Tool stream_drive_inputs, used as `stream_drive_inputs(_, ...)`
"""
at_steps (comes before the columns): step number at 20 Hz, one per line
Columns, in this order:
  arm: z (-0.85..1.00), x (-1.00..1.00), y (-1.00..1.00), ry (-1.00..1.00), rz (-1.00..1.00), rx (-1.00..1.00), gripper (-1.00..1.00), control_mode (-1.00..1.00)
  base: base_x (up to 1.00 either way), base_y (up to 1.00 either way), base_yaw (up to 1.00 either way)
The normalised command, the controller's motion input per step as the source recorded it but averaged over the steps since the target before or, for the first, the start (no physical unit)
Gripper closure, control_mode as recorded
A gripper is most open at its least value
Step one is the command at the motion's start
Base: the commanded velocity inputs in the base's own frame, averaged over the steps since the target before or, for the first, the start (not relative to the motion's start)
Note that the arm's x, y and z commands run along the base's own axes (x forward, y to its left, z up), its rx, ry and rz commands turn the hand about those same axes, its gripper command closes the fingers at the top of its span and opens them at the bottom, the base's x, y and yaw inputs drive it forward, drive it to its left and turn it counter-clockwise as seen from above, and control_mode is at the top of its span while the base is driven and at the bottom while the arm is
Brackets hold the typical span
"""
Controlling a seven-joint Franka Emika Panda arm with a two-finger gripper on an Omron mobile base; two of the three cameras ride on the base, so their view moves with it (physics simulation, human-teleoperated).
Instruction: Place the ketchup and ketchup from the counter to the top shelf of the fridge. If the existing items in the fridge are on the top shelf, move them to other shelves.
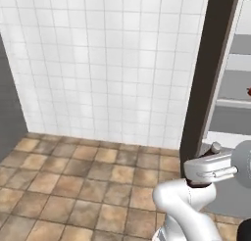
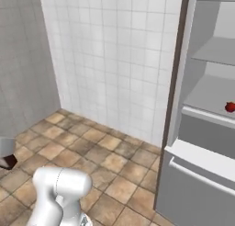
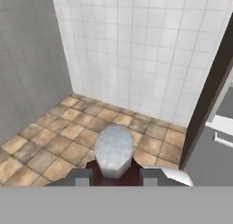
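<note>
Ketchup bottle (image 3: 113, 154) clamped cap-up between the closed fingers of the end effector (image 3: 114, 176), held in the air above the brown tiled floor (image 3: 54, 136), seen from the hand view. Farther off, beside the white tiled wall (image 2: 114, 59), fridge (image 2: 202, 128) standing open. Small red fruit (image 2: 230, 107) resting on one of its pale grey shelves (image 2: 206, 98).

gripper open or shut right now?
Shut on a ketchup bottle: in the hand view the gripper has its two fingertips pressed against the bottle's dark reddish body.
</note>
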Motion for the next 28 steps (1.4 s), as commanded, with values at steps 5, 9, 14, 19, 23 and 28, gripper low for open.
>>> stream_drive_inputs(5, 0.00, 0.00, 0.00, 0.00, 0.00, 0.00, 1.00, 1.00, 0.58, -0.31, -0.53)
stream_drive_inputs(9, 0.00, 0.00, 0.00, 0.00, 0.00, 0.00, 1.00, 1.00, 0.57, -0.47, -0.48)
stream_drive_inputs(14, 0.00, 0.00, 0.00, 0.00, 0.00, 0.00, 1.00, 1.00, 0.42, -0.82, -0.43)
stream_drive_inputs(19, 0.00, 0.00, 0.00, 0.00, 0.00, 0.00, 1.00, 1.00, 0.31, -0.95, -0.37)
stream_drive_inputs(23, 0.00, 0.00, 0.00, 0.00, 0.00, 0.00, 1.00, 1.00, 0.79, -0.38, -0.12)
stream_drive_inputs(28, 0.00, 0.00, 0.00, 0.00, 0.00, 0.00, 1.00, 1.00, 0.79, -0.02, 0.00)
